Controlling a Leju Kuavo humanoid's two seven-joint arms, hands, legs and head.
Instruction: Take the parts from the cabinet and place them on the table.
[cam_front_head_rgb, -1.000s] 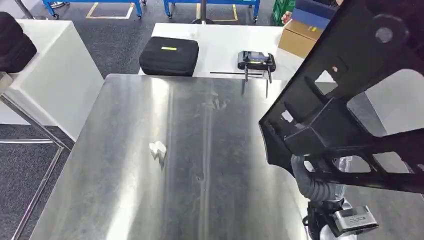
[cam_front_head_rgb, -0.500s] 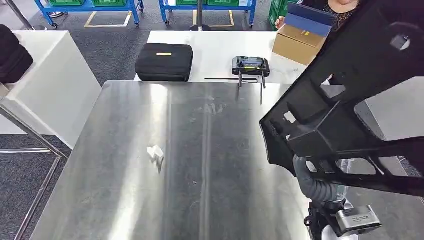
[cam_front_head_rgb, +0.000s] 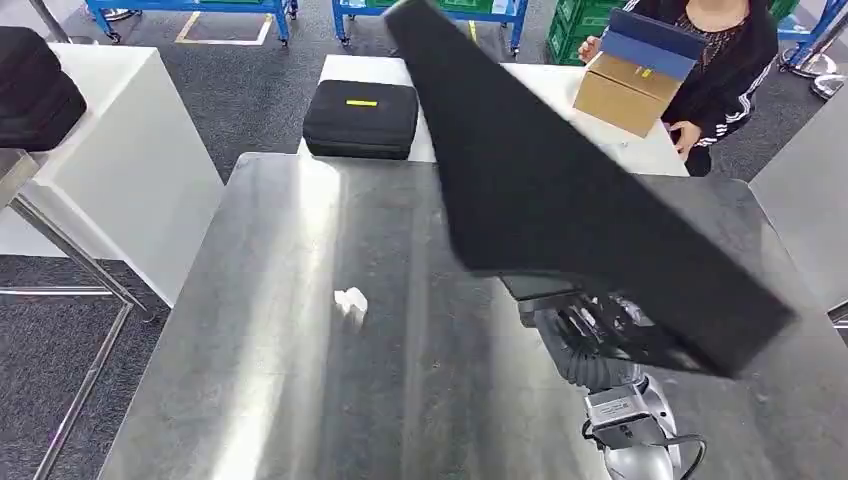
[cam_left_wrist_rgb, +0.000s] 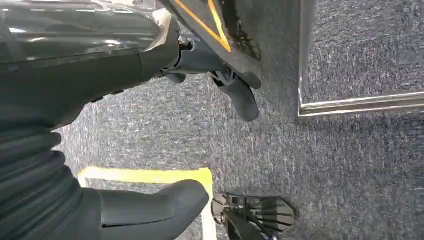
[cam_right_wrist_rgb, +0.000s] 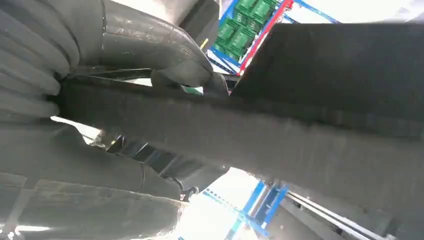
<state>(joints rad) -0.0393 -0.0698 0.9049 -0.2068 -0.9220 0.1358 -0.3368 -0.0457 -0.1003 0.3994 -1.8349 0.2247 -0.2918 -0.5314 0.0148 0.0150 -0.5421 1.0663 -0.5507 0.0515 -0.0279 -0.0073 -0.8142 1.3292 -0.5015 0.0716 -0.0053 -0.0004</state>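
Observation:
A large flat black panel part (cam_front_head_rgb: 560, 190) hangs tilted over the right half of the steel table (cam_front_head_rgb: 300, 400), with its plain face up. My right hand (cam_front_head_rgb: 592, 332) grips it from underneath, near the part's lower edge, and the part hides most of the hand. Close up in the right wrist view, the thumb and fingers of that hand (cam_right_wrist_rgb: 150, 60) clamp the part's (cam_right_wrist_rgb: 325, 130) thick dark edge. My left hand (cam_left_wrist_rgb: 150, 65) hangs beside the table over grey carpet, fingers apart and holding nothing.
A small white scrap (cam_front_head_rgb: 351, 302) lies mid-table. Beyond the steel table a white table carries a black case (cam_front_head_rgb: 361, 118) and a cardboard box (cam_front_head_rgb: 625, 95), with a person (cam_front_head_rgb: 725, 60) standing behind it. Another white table (cam_front_head_rgb: 120, 140) stands at left.
The panel has swung from the right edge to over the table and turned from its ribbed open side to its plain face. The camera has also shifted, and the panel now hides the controller.

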